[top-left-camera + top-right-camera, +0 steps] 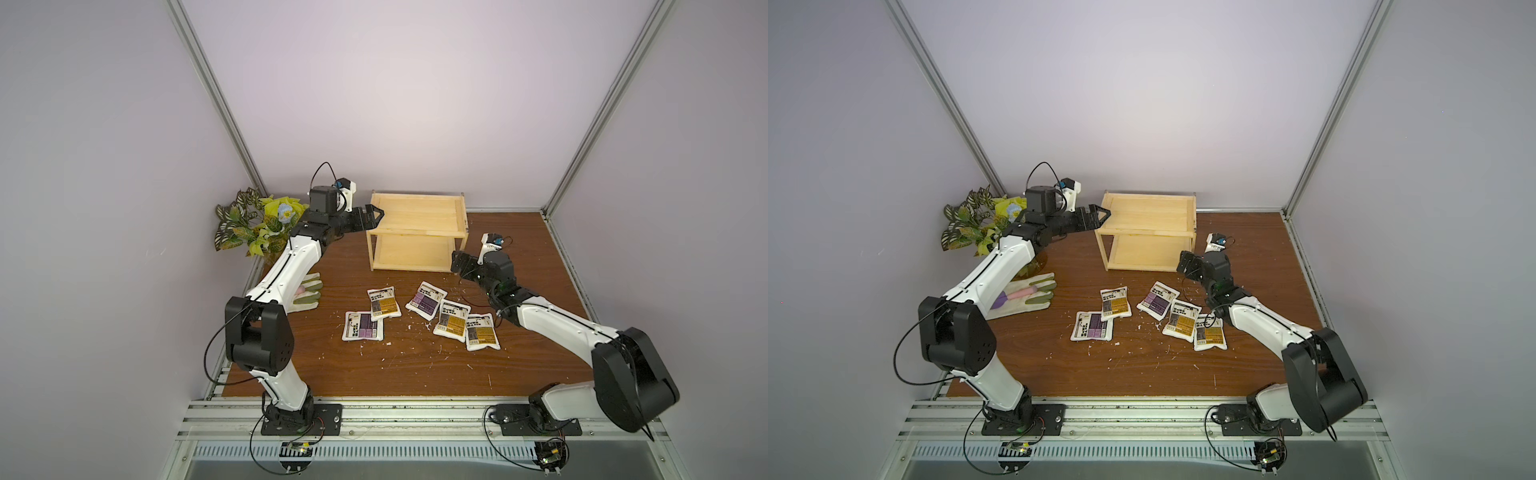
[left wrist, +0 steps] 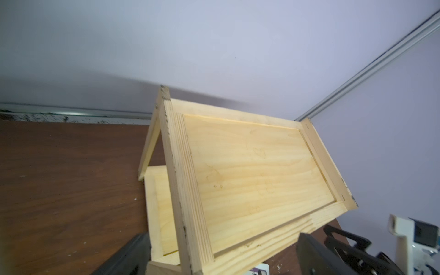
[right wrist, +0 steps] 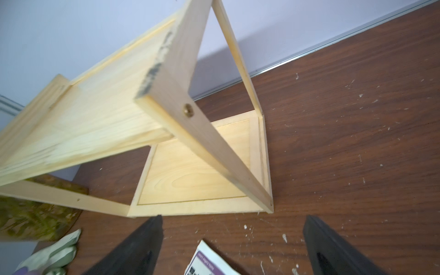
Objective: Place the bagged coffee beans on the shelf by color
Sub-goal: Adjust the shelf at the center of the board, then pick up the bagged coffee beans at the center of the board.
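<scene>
The pale wood shelf (image 1: 419, 216) stands at the back of the table, both tiers bare. Several bagged coffee beans lie flat in front of it: purple ones (image 1: 363, 326) (image 1: 425, 300) and golden-brown ones (image 1: 384, 302) (image 1: 452, 320) (image 1: 481, 331), some overlapping. My left gripper (image 1: 376, 214) is open at the shelf's top left front corner, and in the left wrist view that corner (image 2: 190, 214) lies between the spread fingers. My right gripper (image 1: 457, 262) hangs open by the shelf's lower right front corner, with a purple pouch's corner (image 3: 209, 259) below it.
A leafy plant (image 1: 253, 224) fills the back left corner. A pale glove with a pink and purple tool (image 1: 307, 293) lies under the left arm. White crumbs dot the brown table (image 1: 415, 365). Walls close in on three sides.
</scene>
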Tool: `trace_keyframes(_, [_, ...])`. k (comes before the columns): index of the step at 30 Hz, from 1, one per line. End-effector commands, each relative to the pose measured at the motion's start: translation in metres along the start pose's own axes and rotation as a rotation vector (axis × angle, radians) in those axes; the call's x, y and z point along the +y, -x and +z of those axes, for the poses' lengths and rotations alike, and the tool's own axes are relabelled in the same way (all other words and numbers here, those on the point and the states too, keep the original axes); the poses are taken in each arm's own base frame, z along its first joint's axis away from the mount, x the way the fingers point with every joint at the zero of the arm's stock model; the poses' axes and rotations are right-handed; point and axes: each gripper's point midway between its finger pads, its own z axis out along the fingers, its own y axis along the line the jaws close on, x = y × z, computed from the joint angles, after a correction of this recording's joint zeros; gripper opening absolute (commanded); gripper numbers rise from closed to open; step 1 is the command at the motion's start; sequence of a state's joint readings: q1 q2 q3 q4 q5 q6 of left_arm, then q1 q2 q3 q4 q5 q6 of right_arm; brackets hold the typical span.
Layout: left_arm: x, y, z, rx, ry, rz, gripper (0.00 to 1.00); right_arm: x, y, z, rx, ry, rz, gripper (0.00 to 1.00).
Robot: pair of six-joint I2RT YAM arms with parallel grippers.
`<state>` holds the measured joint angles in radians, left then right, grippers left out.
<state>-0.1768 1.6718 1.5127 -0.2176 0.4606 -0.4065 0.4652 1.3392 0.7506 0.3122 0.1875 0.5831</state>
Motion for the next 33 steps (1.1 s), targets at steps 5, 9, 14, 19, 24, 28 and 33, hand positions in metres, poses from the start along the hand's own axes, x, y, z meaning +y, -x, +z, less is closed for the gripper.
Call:
trace_keyframes(5, [-0.011,0.024,-0.049,-0.099,0.094,0.036,0.99,0.011,-0.026,-0.044,0.134,0.127,0.005,0.99])
trace_keyframes(9, [-0.015,-0.001,-0.064,-0.084,0.078,-0.004,1.0,0.007,-0.047,-0.06,0.202,0.155,0.07,0.99])
trace_keyframes(14, [-0.03,-0.042,-0.079,-0.064,0.054,-0.031,1.0,-0.005,-0.062,-0.078,0.249,0.167,0.169,0.99])
trace_keyframes(19, [-0.062,-0.1,-0.078,0.023,0.056,0.027,1.0,-0.023,-0.071,-0.093,0.31,0.139,0.224,0.99])
trace_keyframes(24, [-0.081,-0.147,-0.074,0.088,0.051,0.055,0.99,-0.056,-0.081,-0.11,0.358,0.079,0.31,0.99])
trace_keyframes(28, [-0.099,-0.173,-0.068,0.105,-0.006,0.026,1.0,-0.071,-0.092,-0.122,0.389,0.06,0.391,0.99])
trace_keyframes(33, [-0.119,-0.198,-0.05,0.174,-0.039,0.056,0.99,-0.075,-0.103,-0.135,0.391,0.044,0.524,0.99])
